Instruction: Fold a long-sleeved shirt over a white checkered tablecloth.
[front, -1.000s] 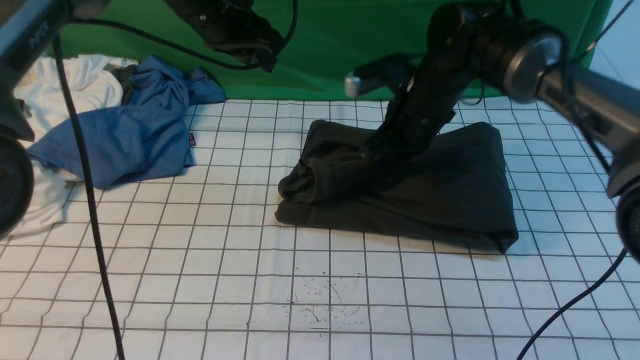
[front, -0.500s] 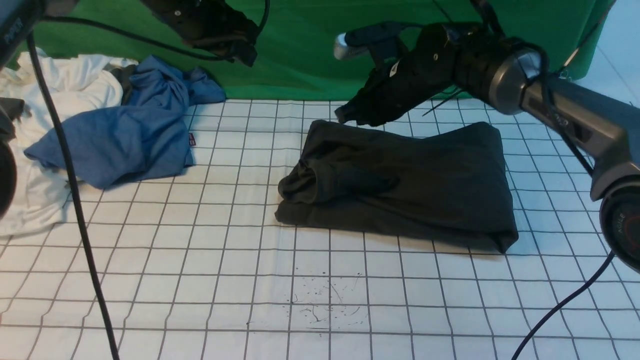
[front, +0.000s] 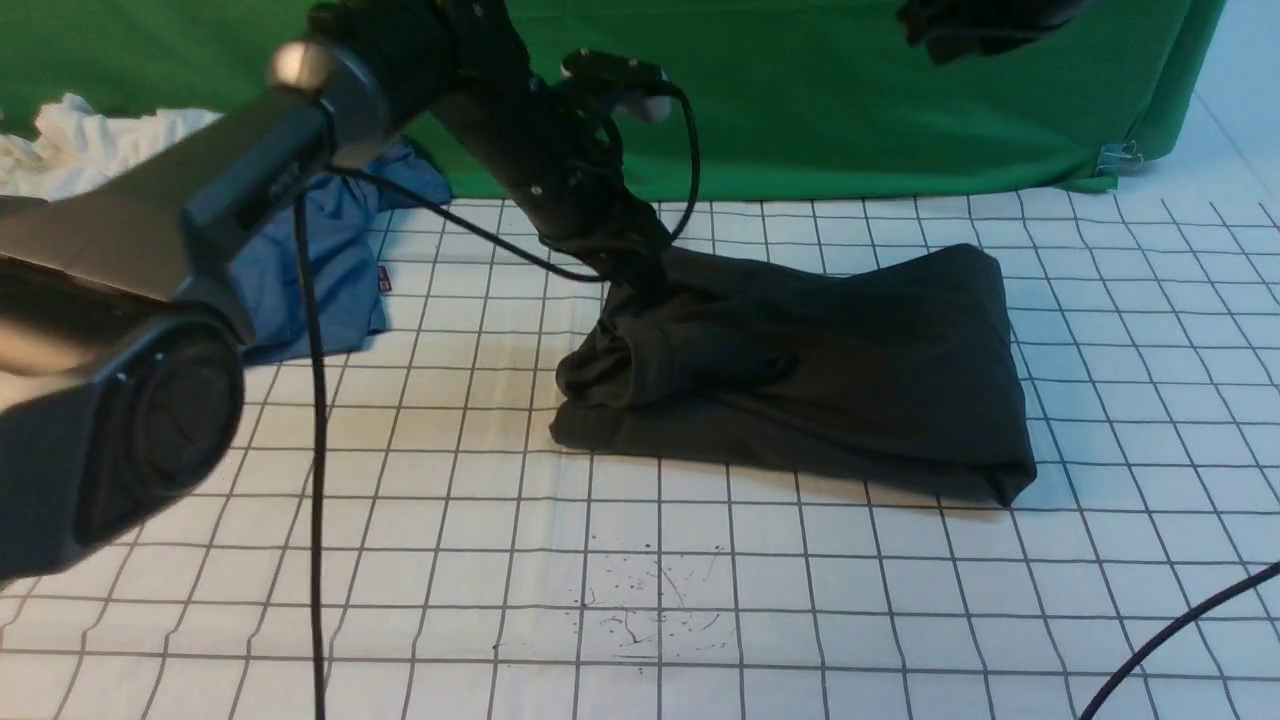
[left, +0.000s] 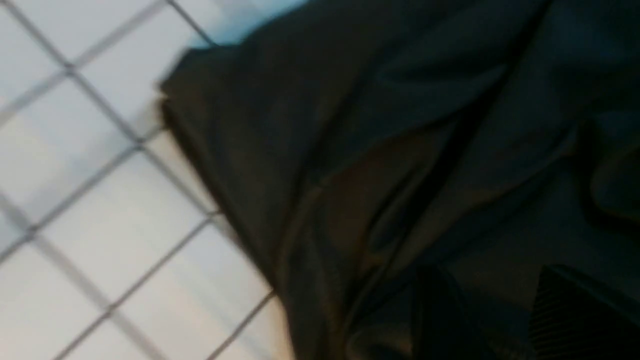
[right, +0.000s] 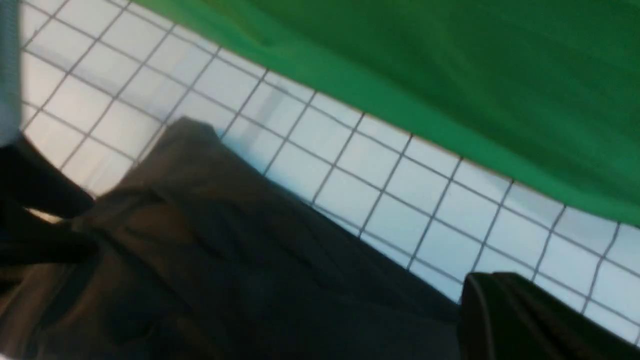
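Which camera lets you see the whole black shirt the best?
The front view. There the whole long-sleeved shirt lies folded on the white checkered tablecloth, with only the far-left corner and a bit of the top edge hidden by my left gripper. The left wrist view gives only a blurry close-up of its folds, and the right wrist view catches just one corner and edge.

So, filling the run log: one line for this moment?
left gripper: at folded long-sleeved shirt far-left corner | right gripper: shut, raised clear

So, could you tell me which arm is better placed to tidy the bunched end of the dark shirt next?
The left. Its gripper is down at the far corner of the long-sleeved shirt, right by the bunched end, while the right arm is raised high against the backdrop.
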